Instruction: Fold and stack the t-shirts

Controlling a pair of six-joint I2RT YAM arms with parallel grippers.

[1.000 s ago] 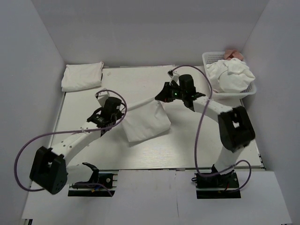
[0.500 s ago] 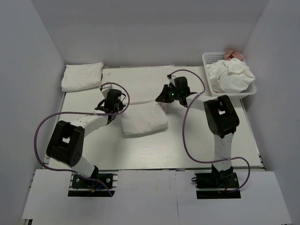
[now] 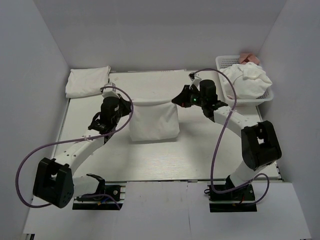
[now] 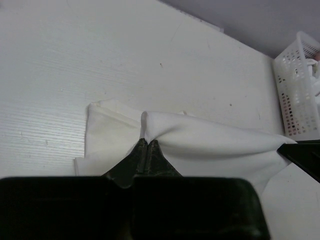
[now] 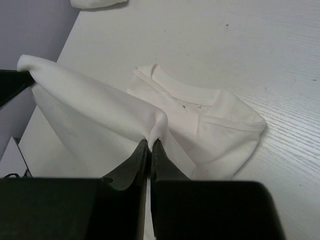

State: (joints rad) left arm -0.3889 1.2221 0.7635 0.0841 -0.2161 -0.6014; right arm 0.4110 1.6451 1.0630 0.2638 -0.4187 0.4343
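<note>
- We are holding a t-shirt (image 3: 154, 122) over the middle of the table (image 3: 150, 160), with the left gripper (image 4: 146, 145) pinching its left corner and the right gripper (image 5: 150, 144) pinching its right corner.
- Its lower part is resting on the table.
- A folded t-shirt (image 3: 88, 81) is lying in the far-left corner, well apart.
- A basket (image 3: 223, 62) is sitting at the far right, with crumpled shirts (image 3: 247, 80) piling in it.

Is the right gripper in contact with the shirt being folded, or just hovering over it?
Touching. The right wrist view shows the right gripper shut on a pinched fold of the shirt, with cloth bunching at its fingertips.
</note>
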